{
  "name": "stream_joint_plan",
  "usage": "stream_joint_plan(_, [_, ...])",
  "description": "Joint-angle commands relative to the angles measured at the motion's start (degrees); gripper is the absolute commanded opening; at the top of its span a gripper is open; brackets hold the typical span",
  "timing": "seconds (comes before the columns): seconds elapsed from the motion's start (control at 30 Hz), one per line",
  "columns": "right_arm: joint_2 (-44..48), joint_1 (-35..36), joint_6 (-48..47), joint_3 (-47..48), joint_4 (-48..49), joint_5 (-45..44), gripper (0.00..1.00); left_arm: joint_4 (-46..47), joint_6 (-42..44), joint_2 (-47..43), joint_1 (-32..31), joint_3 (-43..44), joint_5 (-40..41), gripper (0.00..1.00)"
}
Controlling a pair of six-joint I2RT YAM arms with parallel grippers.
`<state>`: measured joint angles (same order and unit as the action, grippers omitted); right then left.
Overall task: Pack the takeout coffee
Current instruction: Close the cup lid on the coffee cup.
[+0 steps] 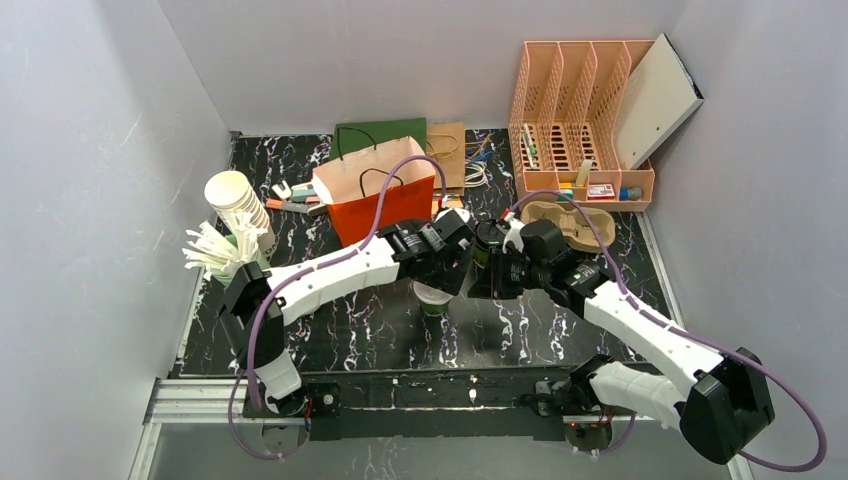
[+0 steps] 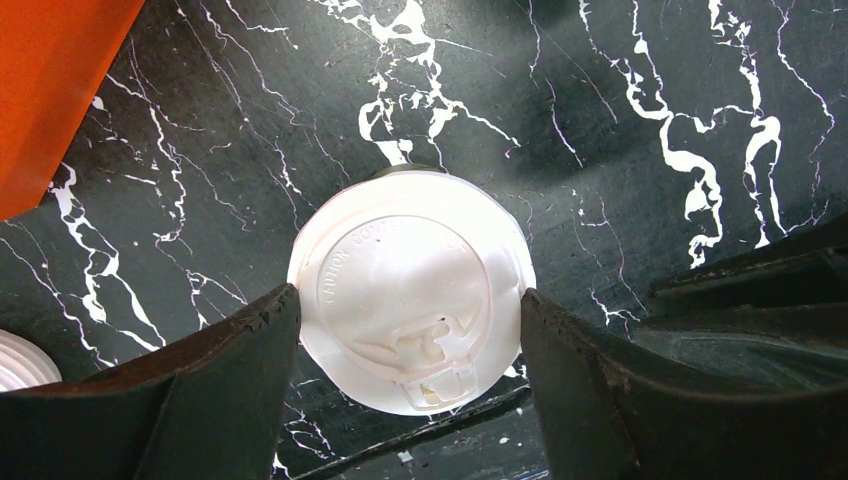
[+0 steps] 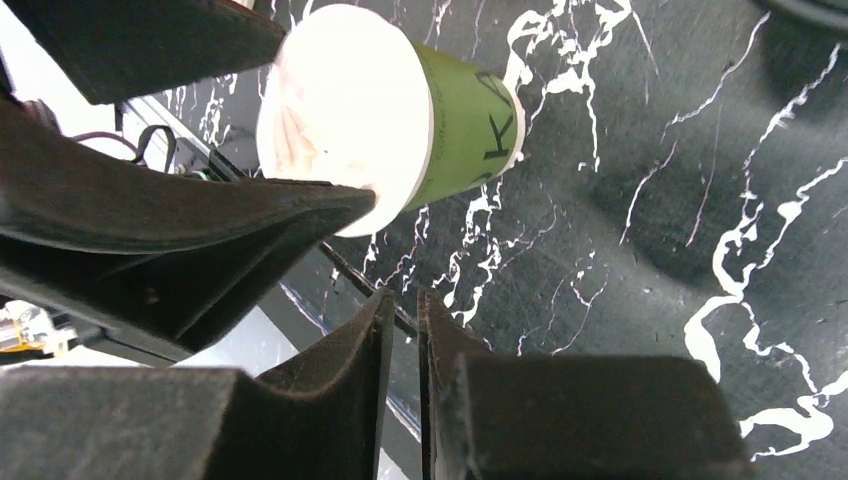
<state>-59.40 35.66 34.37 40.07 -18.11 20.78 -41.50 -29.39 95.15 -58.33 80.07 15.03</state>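
Coffee (image 1: 433,298) first: you have a small green paper cup with black lettering on its smooth side, tapering to a white base rim. It is capped by a round white plastic lid (image 2: 410,290). The lid is glossy, with raised lettering round its ring and a moulded sip tab at 6 o'clock in the left wrist view. The cup stands upright on the table, near the middle of the top view.

Your left gripper (image 2: 410,300) is directly over it. Its matte black fingers (image 2: 250,360) stand wide, one at 9 and one at 3 o'clock of the lid, each tip against the rim.

Your right gripper (image 3: 403,330) hangs just beside the cup, at about 2 o'clock from it in the top view. Its dark, finely textured fingers are drawn narrow, with only a slit between them and nothing in it.

The table (image 2: 620,120) is a black sheet veined with white like marble.

From the cup:
- A glossy orange paper bag with cord handles (image 1: 380,205) stands open at 11 o'clock.
- A leaning stack of white paper cups (image 1: 240,205) is at 10 o'clock.
- A brown moulded-pulp cup carrier (image 1: 570,222) is at 2 o'clock.
- A peach slotted plastic file rack (image 1: 570,110) is at 1 o'clock, well apart.
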Motion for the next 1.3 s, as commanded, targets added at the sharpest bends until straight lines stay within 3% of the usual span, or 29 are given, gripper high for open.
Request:
stream_joint_plan(0.0, [0.43, 0.16, 2.59, -2.71, 4.20, 2.87, 0.24, -5.83, -1.03, 3.62, -1.07, -3.90, 1.95, 0.71])
stream_joint_plan(0.47, [0.88, 0.14, 10.03, -9.14, 15.59, 5.15, 0.27, -4.81, -2.26, 3.82, -2.50, -4.75, 2.53, 0.71])
stream_joint_plan(0.97, [0.76, 0.14, 11.94, -10.27, 19.07, 5.53, 0.33, -4.23, -1.30, 3.03, -2.50, -3.25, 2.18, 0.72])
stream_joint_plan(1.27, [-2.76, -2.33, 5.82, -2.80, 10.18, 3.29, 0.32, -4.23, 4.61, 1.41, -2.50, -2.33, -1.41, 0.73])
